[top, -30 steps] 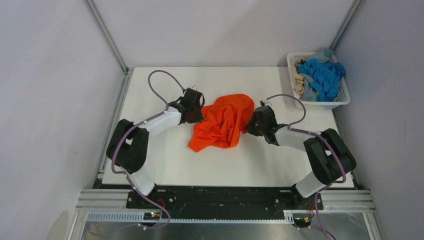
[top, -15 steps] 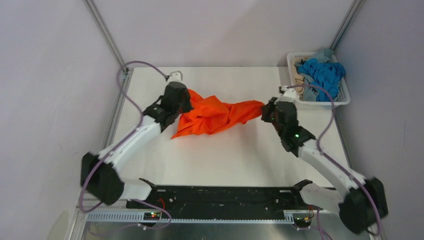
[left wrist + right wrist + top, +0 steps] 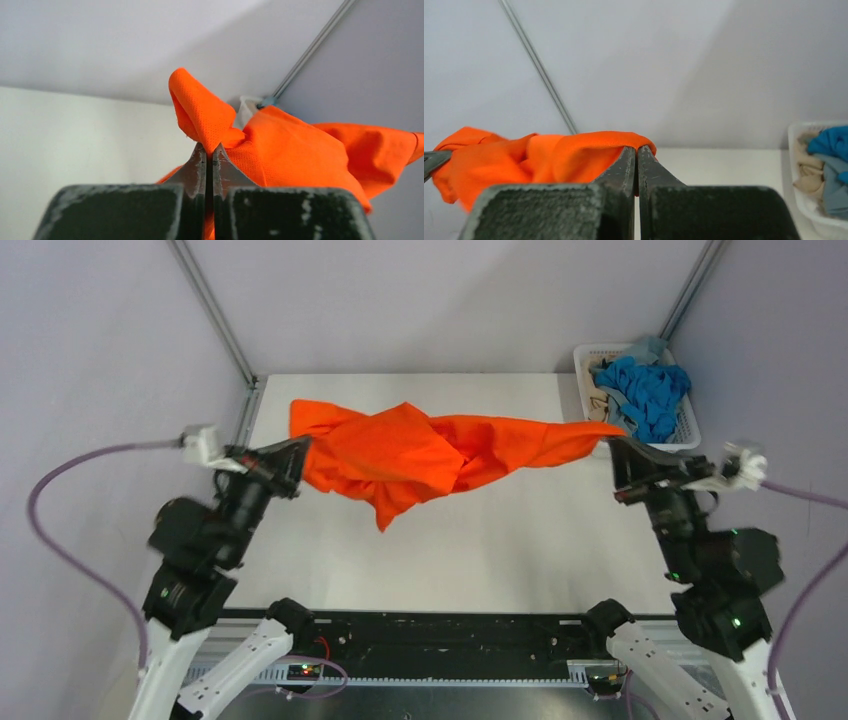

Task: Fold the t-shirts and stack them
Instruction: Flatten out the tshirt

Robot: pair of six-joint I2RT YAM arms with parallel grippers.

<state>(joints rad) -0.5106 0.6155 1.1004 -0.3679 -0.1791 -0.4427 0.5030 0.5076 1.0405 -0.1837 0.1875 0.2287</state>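
Observation:
A bright orange t-shirt (image 3: pixel 420 450) hangs stretched in the air above the white table (image 3: pixel 500 550), held at both ends. My left gripper (image 3: pixel 298 447) is shut on its left end; the left wrist view shows orange cloth (image 3: pixel 280 155) pinched at the tips of that gripper (image 3: pixel 209 149). My right gripper (image 3: pixel 612 440) is shut on the right end, and in the right wrist view cloth (image 3: pixel 549 155) drapes over its tips (image 3: pixel 637 150). A twisted flap of the shirt dangles from the middle. More t-shirts, bright blue (image 3: pixel 645 390), grey-blue and beige, lie crumpled in the basket.
A white slotted basket (image 3: pixel 685 440) stands at the table's back right corner, close to my right gripper. Metal frame posts (image 3: pixel 215 315) rise at both back corners against the pale walls.
Both arms have lifted and swung apart, pulling the orange t-shirt off the table and stretching it out in the air. The right gripper closed on the cloth before the lift.

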